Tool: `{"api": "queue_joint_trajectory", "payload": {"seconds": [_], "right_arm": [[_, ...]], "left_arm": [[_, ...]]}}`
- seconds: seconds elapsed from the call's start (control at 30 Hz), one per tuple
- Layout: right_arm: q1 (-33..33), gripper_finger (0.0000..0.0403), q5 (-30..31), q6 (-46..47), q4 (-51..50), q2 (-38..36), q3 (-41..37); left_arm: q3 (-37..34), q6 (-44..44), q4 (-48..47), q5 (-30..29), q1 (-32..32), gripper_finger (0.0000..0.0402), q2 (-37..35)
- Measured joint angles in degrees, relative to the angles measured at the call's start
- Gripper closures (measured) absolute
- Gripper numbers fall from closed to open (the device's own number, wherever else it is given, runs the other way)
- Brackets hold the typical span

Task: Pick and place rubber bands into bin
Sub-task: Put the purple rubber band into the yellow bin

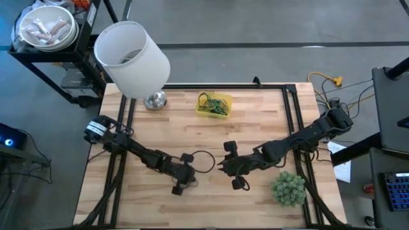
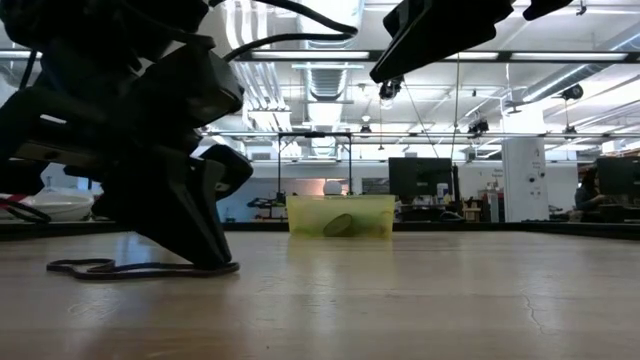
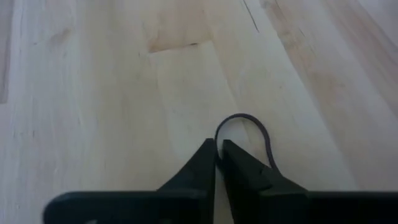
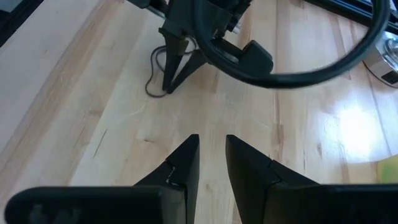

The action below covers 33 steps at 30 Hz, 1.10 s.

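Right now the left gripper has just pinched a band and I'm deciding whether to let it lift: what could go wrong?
The left gripper pinches only the rubber band's edge, so it may slip free. The bin is far across the table, so the dangling loop could drop short. The right gripper hovers close by and could snag it.

Translucent yellow bin, dark rubber band, pale wood table, white lampshade, black end effectors
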Motion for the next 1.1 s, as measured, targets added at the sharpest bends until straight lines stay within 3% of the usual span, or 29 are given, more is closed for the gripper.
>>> {"api": "queue_joint_trajectory", "payload": {"seconds": [0.37,0.47,1.1], "right_arm": [[0.0,0.033,-0.02,0.0,0.0,0.0,0.0],[0.0,0.033,-0.02,0.0,0.0,0.0,0.0],[0.0,0.033,-0.02,0.0,-0.01,0.0,-0.22]], "left_arm": [[0.76,2.34,-0.91,-6.75,-0.23,0.04,-2.94],[0.69,3.32,-1.48,-10.89,-0.74,0.0401,-4.02],[0.65,4.02,-5.01,-50.03,-6.85,0.0401,-6.9]]}}
